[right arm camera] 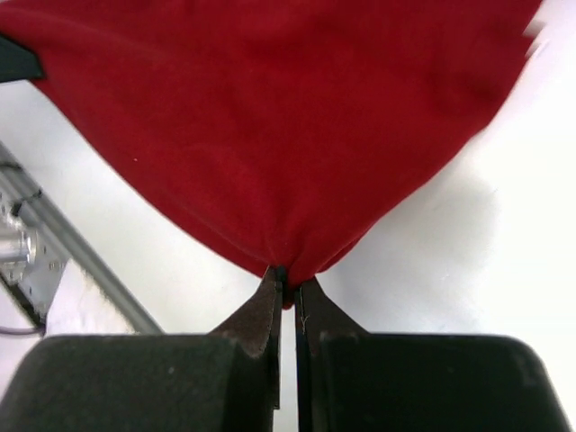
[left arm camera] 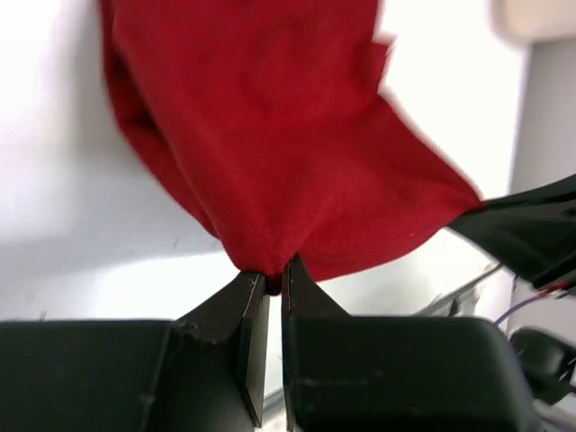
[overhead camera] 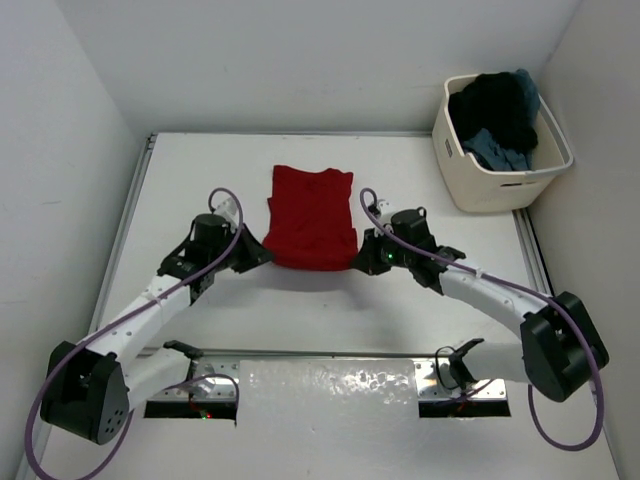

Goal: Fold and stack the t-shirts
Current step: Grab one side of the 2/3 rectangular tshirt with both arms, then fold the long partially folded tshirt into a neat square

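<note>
You've got the white table (overhead camera: pixel 200 170) with the red t-shirt (overhead camera: pixel 311 215) lying partly folded in the middle, just ahead of both arms. Over at the far right corner sits the cream tub (overhead camera: pixel 490 190), with a black shirt (overhead camera: pixel 495 105) and a blue-grey shirt (overhead camera: pixel 497 150) heaped inside. Your left gripper (left arm camera: pixel 274 270) is pinched tight on the red shirt's near left corner — and your right gripper (right arm camera: pixel 286 277) is clamped the same way on the near right corner, with cloth bunching up at both sets of fingertips.
</note>
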You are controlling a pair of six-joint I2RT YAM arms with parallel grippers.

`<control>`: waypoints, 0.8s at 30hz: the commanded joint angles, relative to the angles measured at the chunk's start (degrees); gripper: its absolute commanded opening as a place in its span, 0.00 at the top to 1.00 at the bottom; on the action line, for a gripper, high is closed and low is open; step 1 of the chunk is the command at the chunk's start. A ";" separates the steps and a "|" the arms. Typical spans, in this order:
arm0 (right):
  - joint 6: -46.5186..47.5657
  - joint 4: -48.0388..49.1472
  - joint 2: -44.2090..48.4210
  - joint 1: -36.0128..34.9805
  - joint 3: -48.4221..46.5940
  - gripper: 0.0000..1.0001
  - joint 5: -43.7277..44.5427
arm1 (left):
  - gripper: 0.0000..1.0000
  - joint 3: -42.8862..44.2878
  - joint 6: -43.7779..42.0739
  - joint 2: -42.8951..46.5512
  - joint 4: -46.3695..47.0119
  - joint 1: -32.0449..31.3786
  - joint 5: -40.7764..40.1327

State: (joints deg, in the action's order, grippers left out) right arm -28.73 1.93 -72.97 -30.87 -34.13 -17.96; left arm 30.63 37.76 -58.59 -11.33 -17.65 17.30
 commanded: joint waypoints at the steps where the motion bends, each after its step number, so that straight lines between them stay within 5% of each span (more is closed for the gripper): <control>1: 3.33 -3.50 0.81 1.77 -7.50 1.00 5.38 | 1.00 6.53 -0.49 -0.47 2.09 -0.28 -3.76; 6: 3.50 -2.11 -3.22 4.85 -14.19 1.00 6.00 | 1.00 13.12 -1.19 -6.97 9.04 -0.19 -6.66; 24: 1.48 3.43 -30.20 15.40 -40.21 1.00 -5.60 | 1.00 43.45 -7.26 -36.94 9.40 2.79 -10.27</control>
State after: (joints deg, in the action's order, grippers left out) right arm -27.05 2.26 -100.82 -16.56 -69.17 -20.84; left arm 69.10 32.49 -93.69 -4.29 -16.03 7.94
